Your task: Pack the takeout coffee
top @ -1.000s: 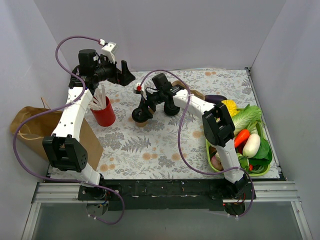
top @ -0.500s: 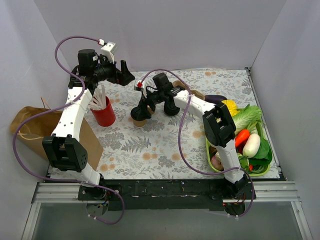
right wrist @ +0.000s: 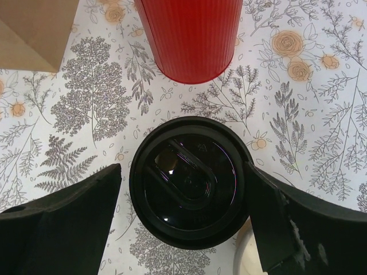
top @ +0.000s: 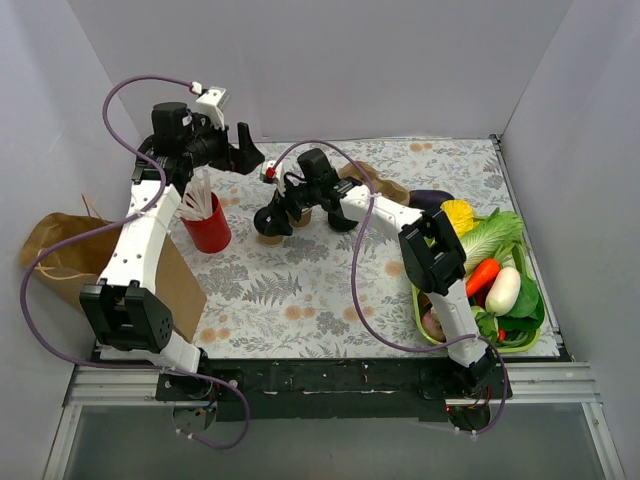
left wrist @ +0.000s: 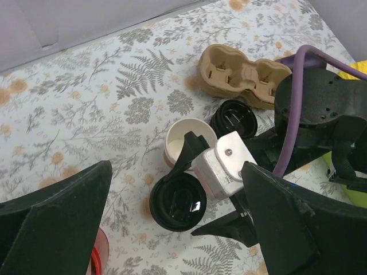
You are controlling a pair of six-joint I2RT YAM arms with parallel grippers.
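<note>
A round black lid lies between my right gripper's wide-spread fingers. The right finger touches its rim and the left finger stands a small gap off. In the top view this lid shows left of centre with a tan bit under it, and the right gripper is over it. An uncovered tan paper cup with a cream-white inside stands right beside it, also in the top view. My left gripper is open and empty, high above them.
A second black lid lies next to the brown pulp carrier. A red cup of white sticks stands left of the lid. A brown paper bag lies at the far left. A green tray of vegetables is at the right.
My right gripper and the black lid under it have shifted left and a little away from me. My left gripper has edged left.
</note>
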